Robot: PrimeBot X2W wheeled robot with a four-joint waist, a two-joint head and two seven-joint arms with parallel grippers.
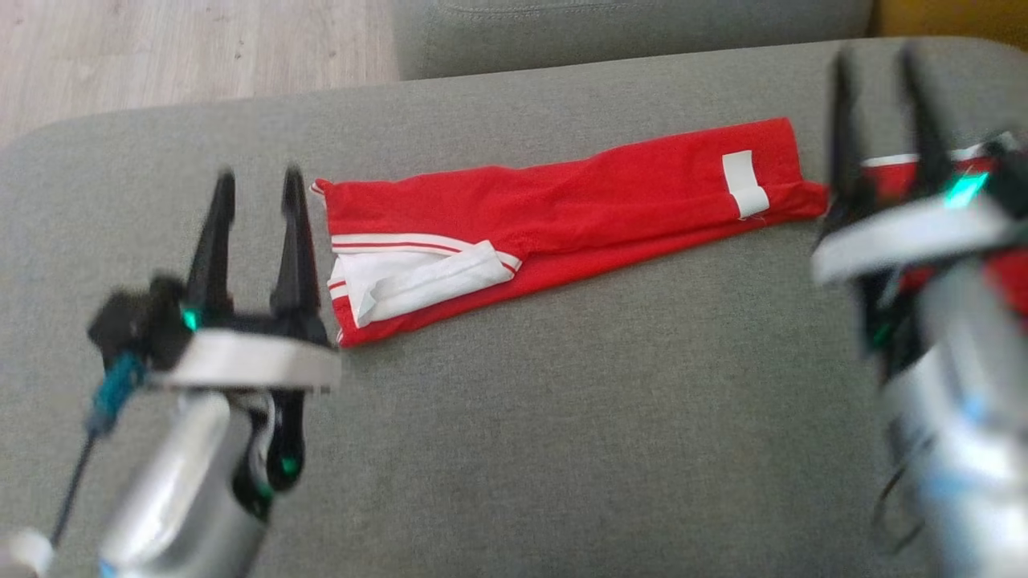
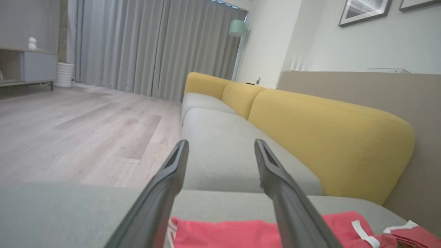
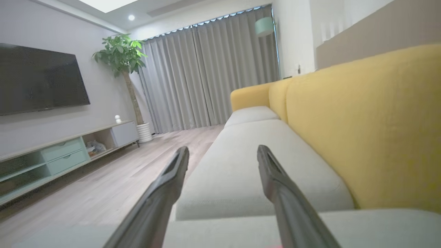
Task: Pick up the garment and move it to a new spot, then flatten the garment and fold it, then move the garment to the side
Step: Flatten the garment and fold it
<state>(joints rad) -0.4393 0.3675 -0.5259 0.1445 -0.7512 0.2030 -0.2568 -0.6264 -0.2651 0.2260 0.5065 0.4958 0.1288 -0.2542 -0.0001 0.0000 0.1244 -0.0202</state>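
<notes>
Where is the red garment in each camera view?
Head view: the red garment stretches across the centre.
Left wrist view: along the bottom edge, centre to right.
Right wrist view: at most a pink speck at the bottom edge, too small to tell.
Shared landmark: the grey sofa seat under it.

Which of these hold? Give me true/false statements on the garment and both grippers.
1. The red garment lies folded in a long strip on the grey cushion. True.
2. The left gripper has its fingers shut on the garment. False: the fingers stand apart and hold nothing, beside the garment's left end.
3. The right gripper has its fingers open. True.
4. The white tag sits at the garment's left end. False: it is near the right end; the left end carries white striped trim.
</notes>
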